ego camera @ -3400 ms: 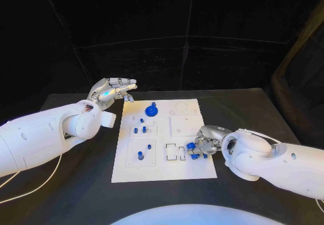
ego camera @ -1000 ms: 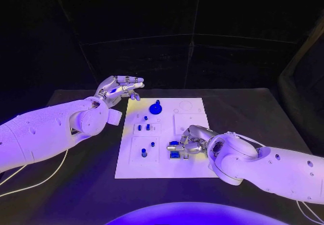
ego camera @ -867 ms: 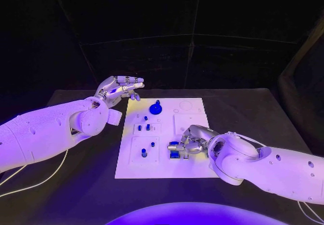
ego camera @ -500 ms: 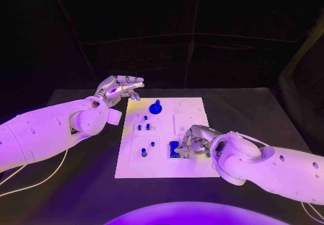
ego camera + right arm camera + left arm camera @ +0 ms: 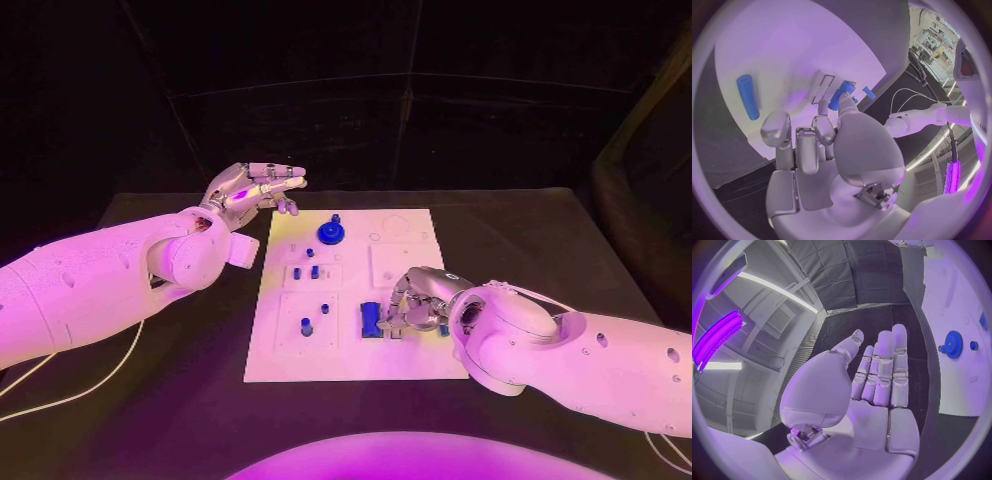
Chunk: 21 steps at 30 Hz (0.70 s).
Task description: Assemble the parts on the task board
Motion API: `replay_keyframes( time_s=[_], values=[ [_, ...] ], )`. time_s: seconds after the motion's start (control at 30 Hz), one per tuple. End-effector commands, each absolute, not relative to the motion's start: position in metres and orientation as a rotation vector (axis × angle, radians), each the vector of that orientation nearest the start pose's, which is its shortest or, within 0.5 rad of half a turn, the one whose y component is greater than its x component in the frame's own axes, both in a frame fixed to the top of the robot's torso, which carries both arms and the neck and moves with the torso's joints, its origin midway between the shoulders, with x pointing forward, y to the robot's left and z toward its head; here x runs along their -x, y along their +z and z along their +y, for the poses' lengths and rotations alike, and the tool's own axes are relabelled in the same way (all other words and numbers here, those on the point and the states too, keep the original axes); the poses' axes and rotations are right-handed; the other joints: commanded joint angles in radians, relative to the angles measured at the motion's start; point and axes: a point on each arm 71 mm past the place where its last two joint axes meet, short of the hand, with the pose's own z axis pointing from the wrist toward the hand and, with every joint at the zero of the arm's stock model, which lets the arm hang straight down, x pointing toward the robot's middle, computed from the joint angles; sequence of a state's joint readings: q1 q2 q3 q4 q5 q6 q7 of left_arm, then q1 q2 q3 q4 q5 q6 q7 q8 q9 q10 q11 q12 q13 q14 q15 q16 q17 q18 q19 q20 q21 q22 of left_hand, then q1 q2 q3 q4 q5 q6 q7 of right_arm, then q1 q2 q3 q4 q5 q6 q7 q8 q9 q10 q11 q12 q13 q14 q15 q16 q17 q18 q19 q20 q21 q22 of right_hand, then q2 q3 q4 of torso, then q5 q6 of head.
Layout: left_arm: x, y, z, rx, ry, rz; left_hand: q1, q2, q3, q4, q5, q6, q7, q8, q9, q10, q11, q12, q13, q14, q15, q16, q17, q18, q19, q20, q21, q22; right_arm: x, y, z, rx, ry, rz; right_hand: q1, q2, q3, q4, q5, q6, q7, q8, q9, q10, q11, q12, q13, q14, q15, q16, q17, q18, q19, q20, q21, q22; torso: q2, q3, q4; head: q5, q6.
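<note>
The white task board (image 5: pixel 346 355) lies in the middle of the table. My right hand (image 5: pixel 415 305) rests low over its near right part, thumb and a fingertip pinching a blue block (image 5: pixel 371 320) that stands at the outlined slots. The right wrist view shows the block (image 5: pixel 841 95) at my fingertips (image 5: pixel 844 107), beside a slot (image 5: pixel 822 85). A blue cylinder (image 5: pixel 747 96) lies loose on the board. A blue gear (image 5: pixel 330 233) sits at the far end. My left hand (image 5: pixel 257 188) hangs open above the table, off the board's far left corner.
Small blue pegs (image 5: pixel 304 272) stand in the board's left column, with another peg (image 5: pixel 304 325) nearer me. The left wrist view shows the gear (image 5: pixel 953 344) and a peg (image 5: pixel 974 345) beyond my flat left hand (image 5: pixel 879 385). Black table (image 5: pixel 548 250) surrounds the board.
The blue block at my right fingertips has gone from tilted to standing upright at the slots. My right hand has shifted slightly to the left. The left hand has stayed put.
</note>
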<state>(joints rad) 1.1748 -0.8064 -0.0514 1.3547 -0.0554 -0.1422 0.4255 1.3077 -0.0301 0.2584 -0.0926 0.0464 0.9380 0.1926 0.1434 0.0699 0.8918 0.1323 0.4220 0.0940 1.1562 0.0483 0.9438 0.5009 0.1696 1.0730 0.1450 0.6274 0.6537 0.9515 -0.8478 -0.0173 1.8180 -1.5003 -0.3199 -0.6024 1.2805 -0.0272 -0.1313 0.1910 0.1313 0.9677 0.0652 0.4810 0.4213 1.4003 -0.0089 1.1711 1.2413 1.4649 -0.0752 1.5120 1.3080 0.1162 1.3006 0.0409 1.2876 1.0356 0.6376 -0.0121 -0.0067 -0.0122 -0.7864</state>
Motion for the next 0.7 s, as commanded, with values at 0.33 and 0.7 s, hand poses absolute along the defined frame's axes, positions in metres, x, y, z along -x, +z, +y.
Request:
replay_keyframes(
  time_s=[0.33, 0.7],
  values=[
    [-0.509, -0.201, 0.233, 1.054, -1.59, 1.466, 0.002, 0.01, -0.004, -0.004, 0.002, 0.001, 0.004, 0.005, -0.001, -0.007, -0.001, 0.004, -0.001, -0.009, -0.002, -0.006, -0.001, 0.013, 0.007, 0.002, -0.005, -0.001, -0.38, -0.254, -0.156, -0.1, 0.522, 1.931, -0.001, 0.021, -0.034, 0.012, 0.072, 0.009, -0.005, -0.002, 0.008, 0.002, -0.005, -0.002, 0.0, 0.08, -0.001, -0.005, 0.135, -0.012, 0.002, -0.004, -0.004, 0.0, 0.0, -0.0006, 0.0012, 0.0, 0.006],
    [-0.509, -0.202, 0.236, 1.058, -1.586, 1.47, 0.002, 0.01, -0.004, -0.004, 0.002, 0.001, 0.004, 0.006, -0.001, -0.007, -0.001, 0.004, -0.002, -0.01, -0.002, -0.006, -0.002, 0.013, 0.007, 0.002, -0.006, -0.002, -0.373, -0.242, -0.209, -0.182, 0.506, 1.894, 0.03, 0.033, -0.06, 0.018, 0.124, -0.05, 0.024, -0.082, -0.025, -0.038, 0.018, -0.085, -0.06, 0.078, 0.018, -0.01, 0.129, -0.009, -0.011, 0.011, -0.019, -0.018, 0.001, -0.0002, 0.0008, -0.014, 0.008]
  ],
)
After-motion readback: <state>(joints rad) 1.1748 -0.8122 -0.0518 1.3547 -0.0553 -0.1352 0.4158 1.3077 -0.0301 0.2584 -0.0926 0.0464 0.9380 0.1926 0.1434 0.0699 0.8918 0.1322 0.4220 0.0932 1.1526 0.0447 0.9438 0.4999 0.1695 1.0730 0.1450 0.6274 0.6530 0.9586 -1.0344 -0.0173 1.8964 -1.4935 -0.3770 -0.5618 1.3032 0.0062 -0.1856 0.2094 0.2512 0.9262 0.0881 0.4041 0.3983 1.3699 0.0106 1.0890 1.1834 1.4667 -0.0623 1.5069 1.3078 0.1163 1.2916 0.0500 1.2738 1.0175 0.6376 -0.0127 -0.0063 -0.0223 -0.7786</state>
